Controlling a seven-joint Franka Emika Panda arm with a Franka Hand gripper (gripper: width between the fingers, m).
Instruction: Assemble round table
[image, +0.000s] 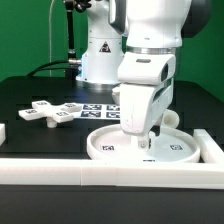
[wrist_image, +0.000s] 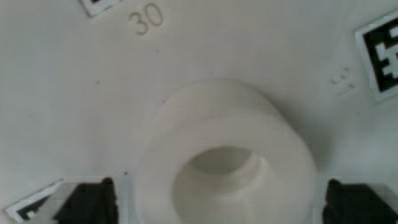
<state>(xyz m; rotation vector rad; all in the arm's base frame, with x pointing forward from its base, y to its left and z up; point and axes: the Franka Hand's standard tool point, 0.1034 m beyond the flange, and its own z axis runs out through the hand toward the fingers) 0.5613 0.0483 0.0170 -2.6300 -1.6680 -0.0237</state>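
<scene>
A plain green wall (image: 25, 35) fills the back of the exterior view, evenly and softly lit. Below it lies the black tabletop (image: 25, 95). 3 white rails border it: the front rail (image: 60, 163) along its near edge, and the side rails (image: 212, 146) at the exterior view's left and right edges.

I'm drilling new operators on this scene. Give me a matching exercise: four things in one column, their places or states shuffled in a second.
Things
1. round disc
2. cylinder
3. cross-shaped piece
4. gripper

Places or states
A. open, above the disc
B. on the black table, toward the exterior view's left
C. upright on the disc
D. flat beneath the gripper

Pairs: 1-D, 2-C, 3-B, 4-A
</scene>
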